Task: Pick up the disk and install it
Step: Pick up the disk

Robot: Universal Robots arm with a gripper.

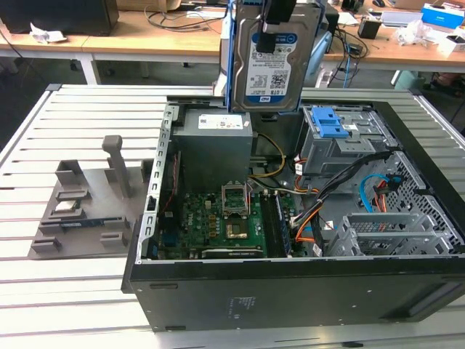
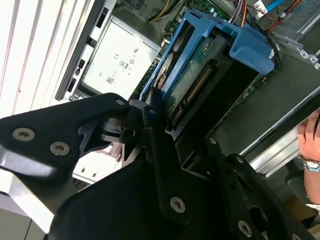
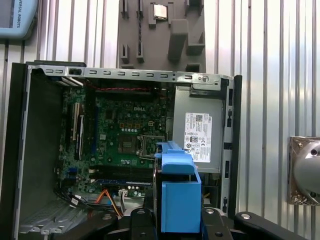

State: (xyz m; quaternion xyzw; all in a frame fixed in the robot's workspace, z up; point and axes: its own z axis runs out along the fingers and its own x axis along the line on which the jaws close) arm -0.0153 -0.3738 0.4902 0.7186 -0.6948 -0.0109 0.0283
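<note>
Disk look: the disk is a flat silver-grey drive whose white-and-blue label faces the exterior view. A bright blue bracket runs round its edges. The second wrist view shows its green circuit side with a row of connector pins.
Disk place: it hangs upright in the air, clear of everything below. It is above the far rim of the open computer case, over the grey power-supply box.
Fingers: the gripper is drawn in narrow, its black fingers clamped on the disk's upper edge.
Case edges: the case lies open side up on the slatted table, its black wall along the table's near edge.
Open room: the motherboard covers part of the case floor. A drive cage with a blue latch fills the far corner toward the exterior view's right, with cables just beside it.
Table side: a grey fixture sits apart from the case, toward the exterior view's left.
Person: a hand with a wristwatch is near the case's outer wall.
</note>
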